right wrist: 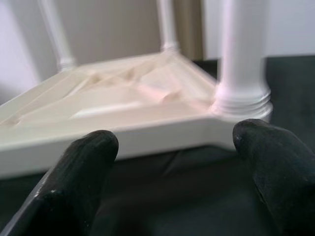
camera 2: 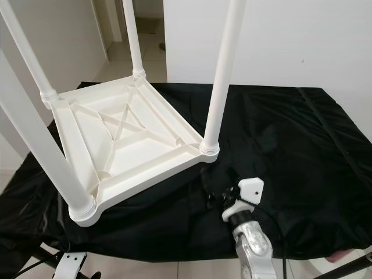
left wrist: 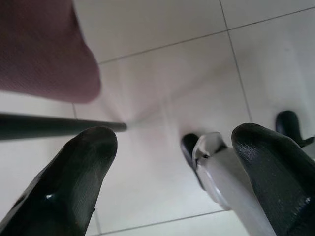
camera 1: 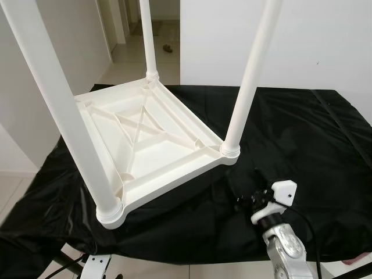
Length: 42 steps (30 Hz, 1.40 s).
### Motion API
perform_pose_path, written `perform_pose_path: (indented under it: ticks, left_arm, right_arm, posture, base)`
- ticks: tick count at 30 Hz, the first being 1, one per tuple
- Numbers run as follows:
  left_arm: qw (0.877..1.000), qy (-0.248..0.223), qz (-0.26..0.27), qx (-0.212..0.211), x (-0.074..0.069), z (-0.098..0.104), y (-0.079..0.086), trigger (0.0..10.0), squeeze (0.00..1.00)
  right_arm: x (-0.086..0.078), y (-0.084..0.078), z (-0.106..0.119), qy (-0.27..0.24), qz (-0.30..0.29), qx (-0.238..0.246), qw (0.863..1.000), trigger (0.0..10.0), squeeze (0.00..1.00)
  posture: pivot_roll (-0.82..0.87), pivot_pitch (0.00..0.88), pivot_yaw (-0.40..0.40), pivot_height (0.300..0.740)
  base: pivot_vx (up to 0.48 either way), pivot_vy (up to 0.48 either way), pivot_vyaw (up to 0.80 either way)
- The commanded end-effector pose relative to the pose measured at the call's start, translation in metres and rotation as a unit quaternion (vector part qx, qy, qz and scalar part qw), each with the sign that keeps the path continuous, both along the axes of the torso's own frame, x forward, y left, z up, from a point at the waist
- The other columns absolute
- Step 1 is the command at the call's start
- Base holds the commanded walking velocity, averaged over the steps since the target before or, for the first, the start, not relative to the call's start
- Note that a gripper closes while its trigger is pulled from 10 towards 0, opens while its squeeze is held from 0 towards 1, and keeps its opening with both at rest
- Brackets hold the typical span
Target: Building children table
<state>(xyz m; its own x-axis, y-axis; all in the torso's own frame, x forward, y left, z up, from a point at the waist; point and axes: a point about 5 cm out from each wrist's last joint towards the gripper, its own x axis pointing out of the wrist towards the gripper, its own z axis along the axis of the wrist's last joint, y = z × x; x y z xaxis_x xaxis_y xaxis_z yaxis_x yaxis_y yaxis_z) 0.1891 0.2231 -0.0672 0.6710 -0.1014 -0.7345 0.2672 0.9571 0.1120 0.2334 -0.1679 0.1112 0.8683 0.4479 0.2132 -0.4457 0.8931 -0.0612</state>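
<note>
Nearest the camera, the right gripper [camera 2: 216, 187] is reaching over the front edge of the black cloth [camera 2: 290, 151] that is covering the desk, its silver forearm rising from below and its white wrist housing sitting just behind the black fingers. From its wrist camera the two fingertips [right wrist: 81, 169] are standing well apart with nothing between them, so the gripper is released and grasping nothing; they are pointing at the near corner of the children's table [camera 1: 145, 139], close to it but not touching. That white plastic table is lying upside down on the left half of the cloth, its ribbed underside with crossed braces facing up. Its four legs are standing upright in the corner sockets: the near right leg [camera 2: 218, 81] just beyond the right gripper, the near left leg [camera 1: 64, 116] at the front left corner, the far leg [camera 1: 148, 38] at the back, and the far left leg [camera 2: 26, 55] beside the wall. The left gripper [left wrist: 172, 162] is hanging low below the desk over pale floor tiles [left wrist: 162, 59], its fingers spread and empty, with a dark rod [left wrist: 54, 125] crossing its view.
</note>
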Motion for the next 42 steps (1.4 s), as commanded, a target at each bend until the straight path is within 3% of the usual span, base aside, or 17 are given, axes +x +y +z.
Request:
perform_pose_path:
  ticks: [1, 4, 11, 14, 15, 17, 18, 19, 21, 23, 27, 30, 35, 38, 40, 41, 42]
  left_arm:
    - [0.999, 0.002, 0.024, 0.037, -0.002, -0.002, 0.005, 10.0, 0.00]
    - [0.999, 0.003, 0.000, 0.042, 0.004, 0.000, 0.003, 10.0, 0.00]
    - [0.999, 0.003, -0.013, 0.043, 0.007, 0.001, -0.001, 10.0, 0.00]
    - [0.999, -0.001, -0.025, 0.042, 0.011, 0.002, -0.006, 10.0, 0.00]
    - [0.999, -0.001, -0.025, 0.042, 0.011, 0.002, -0.006, 10.0, 0.00]
    - [0.999, -0.003, -0.033, 0.039, 0.013, 0.002, -0.011, 10.0, 0.00]
    - [0.999, -0.003, -0.033, 0.039, 0.013, 0.002, -0.011, 10.0, 0.00]
    - [0.999, -0.001, -0.038, 0.040, 0.012, 0.002, -0.013, 10.0, 0.00]
    - [0.998, -0.001, -0.039, 0.040, 0.012, 0.002, -0.013, 10.0, 0.00]
    - [0.998, -0.001, -0.038, 0.040, 0.013, 0.002, -0.013, 10.0, 0.00]
    - [0.999, 0.000, -0.037, 0.040, 0.013, 0.002, -0.013, 10.0, 0.00]
    - [0.998, 0.000, -0.038, 0.043, 0.015, 0.003, -0.013, 10.0, 0.00]
    - [0.998, -0.006, -0.041, 0.048, 0.022, 0.007, -0.011, 10.0, 0.00]
    - [0.997, -0.013, -0.049, 0.055, 0.028, 0.011, -0.009, 10.0, 0.00]
    - [0.997, -0.013, -0.049, 0.055, 0.028, 0.011, -0.009, 10.0, 0.00]
    - [0.997, -0.015, -0.053, 0.057, 0.030, 0.012, -0.009, 10.0, 0.00]
    - [0.997, -0.015, -0.053, 0.057, 0.030, 0.012, -0.009, 10.0, 0.00]
  right_arm:
    - [-0.002, 0.007, -0.001, 0.006, 0.029, 0.005, 1.000, 10.0, 0.00]
    - [-0.009, 0.011, -0.003, 0.028, 0.123, -0.027, 0.992, 10.0, 0.00]
    - [-0.011, 0.014, -0.003, 0.044, 0.193, -0.047, 0.979, 10.0, 0.00]
    - [-0.014, 0.019, -0.005, 0.068, 0.268, -0.054, 0.960, 10.0, 0.00]
    - [-0.014, 0.019, -0.005, 0.068, 0.268, -0.054, 0.960, 10.0, 0.00]
    - [-0.020, 0.025, -0.012, 0.098, 0.351, -0.074, 0.928, 10.0, 0.00]
    - [-0.020, 0.025, -0.012, 0.098, 0.351, -0.074, 0.928, 10.0, 0.00]
    - [-0.025, 0.030, -0.021, 0.119, 0.409, -0.098, 0.899, 10.0, 0.00]
    - [-0.026, 0.031, -0.023, 0.122, 0.421, -0.104, 0.893, 10.0, 0.00]
    - [-0.029, 0.035, -0.028, 0.130, 0.451, -0.119, 0.875, 10.0, 0.00]
    - [-0.030, 0.036, -0.029, 0.132, 0.461, -0.124, 0.869, 10.0, 0.00]
    - [-0.040, 0.040, -0.031, 0.147, 0.493, -0.118, 0.849, 10.0, 0.00]
    - [-0.053, 0.042, -0.035, 0.168, 0.516, -0.110, 0.833, 10.0, 0.00]
    - [-0.066, 0.038, -0.047, 0.204, 0.546, -0.112, 0.805, 10.0, 0.00]
    - [-0.066, 0.038, -0.047, 0.204, 0.546, -0.112, 0.805, 10.0, 0.00]
    - [-0.070, 0.036, -0.051, 0.216, 0.557, -0.120, 0.793, 10.0, 0.00]
    - [-0.070, 0.036, -0.051, 0.216, 0.557, -0.120, 0.793, 10.0, 0.00]
  posture:
    - [0.00, 0.045, 0.127, 0.740]
    - [0.00, 0.049, 0.151, 0.740]
    - [0.01, 0.053, 0.156, 0.740]
    - [0.05, 0.059, 0.155, 0.740]
    - [0.05, 0.059, 0.155, 0.740]
    - [0.07, 0.063, 0.147, 0.740]
    - [0.07, 0.063, 0.147, 0.740]
    - [0.09, 0.063, 0.143, 0.740]
    - [0.09, 0.063, 0.143, 0.740]
    - [0.10, 0.063, 0.138, 0.740]
    - [0.10, 0.062, 0.139, 0.740]
    - [0.11, 0.063, 0.142, 0.740]
    - [0.11, 0.067, 0.150, 0.740]
    - [0.12, 0.069, 0.168, 0.740]
    - [0.12, 0.069, 0.168, 0.740]
    - [0.12, 0.069, 0.173, 0.740]
    - [0.12, 0.069, 0.173, 0.740]
  base:
    - [0.000, 0.000, 0.00]
    - [0.000, 0.000, 0.00]
    - [0.000, 0.000, 0.00]
    - [0.000, 0.000, 0.00]
    - [0.000, 0.000, 0.00]
    - [0.000, 0.000, 0.00]
    - [0.000, 0.000, 0.00]
    - [0.000, 0.000, 0.00]
    - [0.000, 0.000, 0.00]
    - [0.000, 0.000, 0.00]
    - [0.000, 0.000, 0.00]
    - [0.000, 0.000, 0.00]
    - [0.000, 0.000, 0.00]
    - [0.000, 0.000, 0.00]
    - [0.000, 0.000, 0.00]
    - [0.000, 0.000, 0.00]
    - [0.000, 0.000, 0.00]
